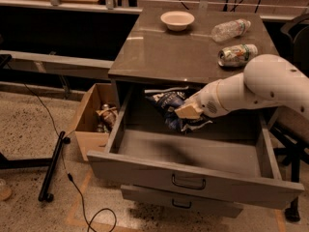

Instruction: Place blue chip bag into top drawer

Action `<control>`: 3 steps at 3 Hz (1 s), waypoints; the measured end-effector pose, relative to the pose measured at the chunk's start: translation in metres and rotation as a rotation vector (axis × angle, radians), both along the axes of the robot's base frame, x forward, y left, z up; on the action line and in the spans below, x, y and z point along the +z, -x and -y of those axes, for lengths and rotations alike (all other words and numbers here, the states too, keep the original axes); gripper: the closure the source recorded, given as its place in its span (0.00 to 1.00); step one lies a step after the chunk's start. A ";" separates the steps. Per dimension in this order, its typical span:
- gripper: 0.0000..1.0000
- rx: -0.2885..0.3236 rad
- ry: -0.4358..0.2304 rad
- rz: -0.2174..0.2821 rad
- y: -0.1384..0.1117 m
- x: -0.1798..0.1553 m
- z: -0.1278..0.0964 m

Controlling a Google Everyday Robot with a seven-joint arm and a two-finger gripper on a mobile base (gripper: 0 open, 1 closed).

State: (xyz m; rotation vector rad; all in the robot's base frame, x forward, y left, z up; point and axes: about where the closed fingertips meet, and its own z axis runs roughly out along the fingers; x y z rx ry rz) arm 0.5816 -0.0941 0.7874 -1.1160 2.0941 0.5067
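Note:
The blue chip bag (170,108), dark navy foil with white lettering, hangs inside the open top drawer (193,178) near its back left, under the counter's front edge. My gripper (186,111) reaches in from the right on a white arm and is opening on the bag, releasing it above the drawer floor. The drawer is a wide grey metal one, pulled out far, with a dark wire handle (189,182) on its front.
On the cabinet's brown top (159,52) stand a white bowl (177,20), a clear plastic bottle (231,29) and a crushed green-white can (236,54). A shallower drawer (181,204) sticks out below. A cardboard box (91,120) with items stands at the left on the floor, with a black cable and bar (50,168).

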 end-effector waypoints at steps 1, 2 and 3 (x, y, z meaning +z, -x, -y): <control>0.59 -0.021 0.027 -0.070 -0.012 -0.026 0.001; 0.37 -0.066 0.012 -0.159 -0.007 -0.052 0.006; 0.14 -0.094 -0.009 -0.214 0.002 -0.067 0.007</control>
